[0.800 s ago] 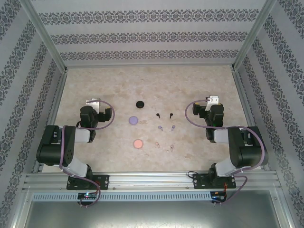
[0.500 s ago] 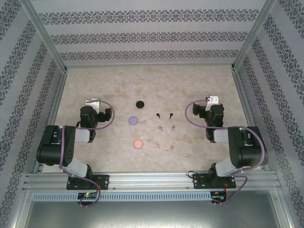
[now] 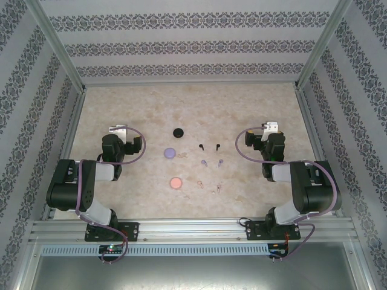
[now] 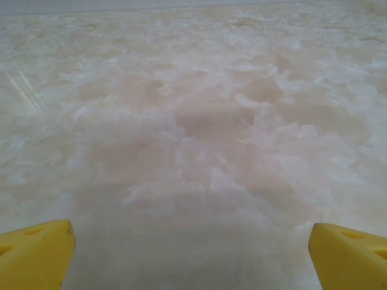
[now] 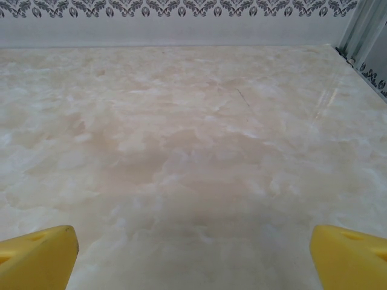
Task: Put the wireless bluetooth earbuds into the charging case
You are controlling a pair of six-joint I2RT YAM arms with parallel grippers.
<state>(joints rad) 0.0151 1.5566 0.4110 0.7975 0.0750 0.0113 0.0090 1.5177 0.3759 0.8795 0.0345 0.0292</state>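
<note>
Three round cases run down the middle of the desk (image 3: 254,103) in your overhead view. The black case (image 3: 178,132) is farthest from the arms, the lilac case (image 3: 170,153) is next, and the pink case (image 3: 176,182) is nearest. To the right of the cases, and apart from them, lie the black buds (image 3: 200,146), the lilac buds (image 3: 204,162) and the pale buds (image 3: 199,184), with the two buds of each pair set apart. No bud sits in a case, and whether any lid is up is too small to tell. The left claw (image 3: 118,129) hangs well left of the row and the right claw (image 3: 270,127) well right of it.

From your left wrist, the left claw (image 4: 192,254) stands wide open. Its yellow jaws are parted to the bottom corners, with bare marbled desk between them and nothing held.

From your right wrist, the right claw (image 5: 193,254) is spread just as wide and also holds nothing. It looks across bare desk to the patterned wall (image 5: 181,24).

The job appears unstarted, and the step in hand is the first reach. Your next move likely means swinging one claw in over a single bud. You would then need to narrow the jaws well down and close on the tiny stem without flicking it away. A case may also need opening or steadying with the other arm.
</note>
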